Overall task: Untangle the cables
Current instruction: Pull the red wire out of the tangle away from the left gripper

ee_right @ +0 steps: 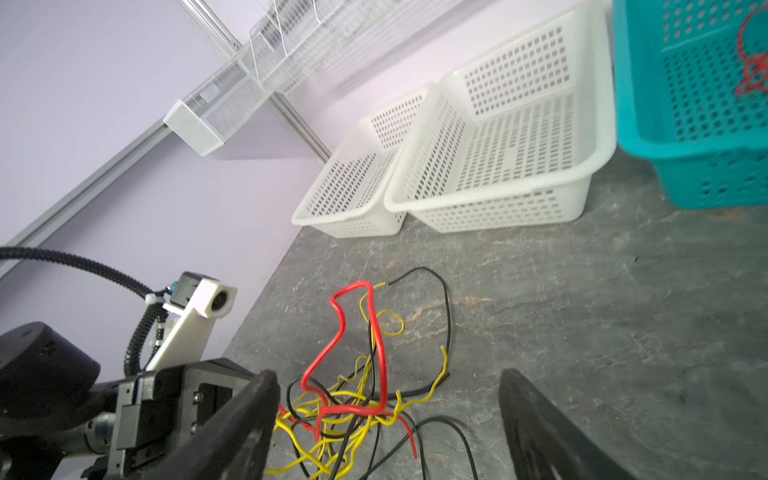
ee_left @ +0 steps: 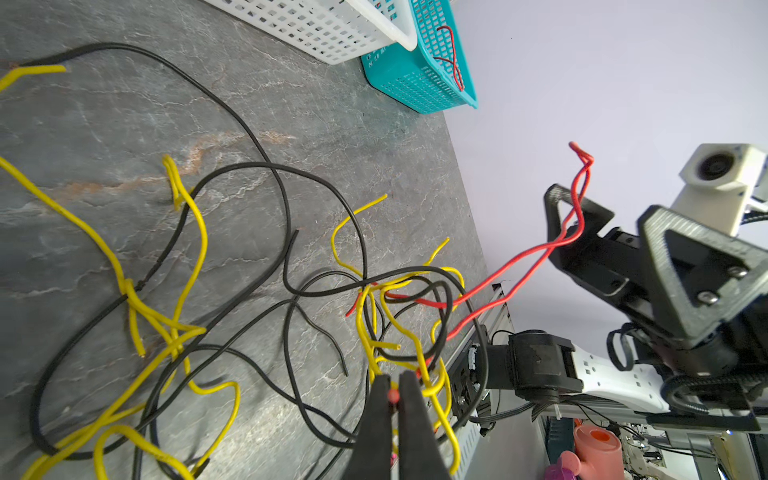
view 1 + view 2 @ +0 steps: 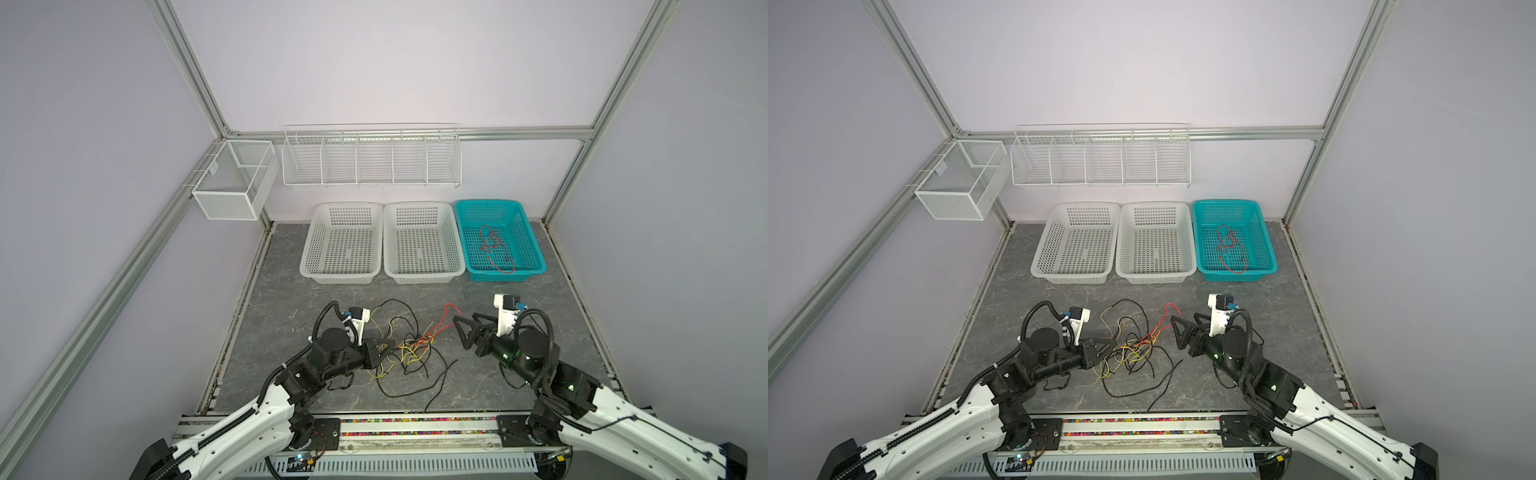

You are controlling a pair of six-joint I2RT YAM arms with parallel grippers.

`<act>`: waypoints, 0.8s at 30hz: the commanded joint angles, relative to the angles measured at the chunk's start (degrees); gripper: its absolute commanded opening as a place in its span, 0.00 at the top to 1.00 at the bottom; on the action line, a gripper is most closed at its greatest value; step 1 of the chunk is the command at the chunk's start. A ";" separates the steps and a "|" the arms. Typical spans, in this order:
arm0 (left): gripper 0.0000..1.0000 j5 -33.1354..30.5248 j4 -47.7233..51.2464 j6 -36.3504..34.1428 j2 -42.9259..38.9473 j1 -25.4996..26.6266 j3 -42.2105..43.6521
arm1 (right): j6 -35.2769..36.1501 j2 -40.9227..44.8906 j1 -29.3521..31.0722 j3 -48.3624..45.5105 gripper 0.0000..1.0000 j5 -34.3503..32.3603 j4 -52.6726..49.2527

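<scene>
cables (image 3: 409,347) are lying in a loose heap of yellow, black and red near the front edge of the table (image 3: 291,299), midway between the two arms. one freed red strand (image 3: 496,249) is resting in the teal basket (image 3: 505,276) by the back right corner. they are looking light and thin, limp yet springy enough to be holding their kinks. i am judging that a hard pull will be tightening the crossings rather than opening them. a free end or a raised loop is offering the best hold. the left fingers (image 2: 376,428) are clenching on a red cable (image 1: 353,410) low in the heap, with the arm reaching in flat from the left edge. the right fingers (image 1: 540,432) are standing wide apart and gripping nothing. they are pointing level at the heap from the right edge, with a red loop rising just beside their tips.
</scene>
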State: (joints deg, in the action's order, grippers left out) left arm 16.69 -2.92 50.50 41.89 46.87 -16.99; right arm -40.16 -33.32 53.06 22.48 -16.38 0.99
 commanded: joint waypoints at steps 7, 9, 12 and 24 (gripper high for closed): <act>1.00 -0.41 -2.62 -0.40 1.00 -0.20 -2.69 | -2.35 -16.21 1.76 1.28 0.17 11.58 18.49; 1.00 -0.29 -2.65 -0.31 0.83 -0.20 -2.50 | -2.61 -18.97 2.16 1.84 0.18 12.13 21.27; 1.00 -0.08 -2.96 0.03 0.91 -0.20 -1.96 | -1.01 -21.52 2.95 3.79 0.26 11.71 23.07; 0.58 1.57 -3.62 0.18 2.36 -0.20 -0.32 | 7.82 -16.16 4.15 14.51 0.85 7.84 9.53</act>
State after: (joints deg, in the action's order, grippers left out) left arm 17.76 -6.07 50.57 44.42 46.89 -17.45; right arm -35.27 -52.45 56.90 34.00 -6.87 14.17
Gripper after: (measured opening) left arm 0.370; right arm 0.158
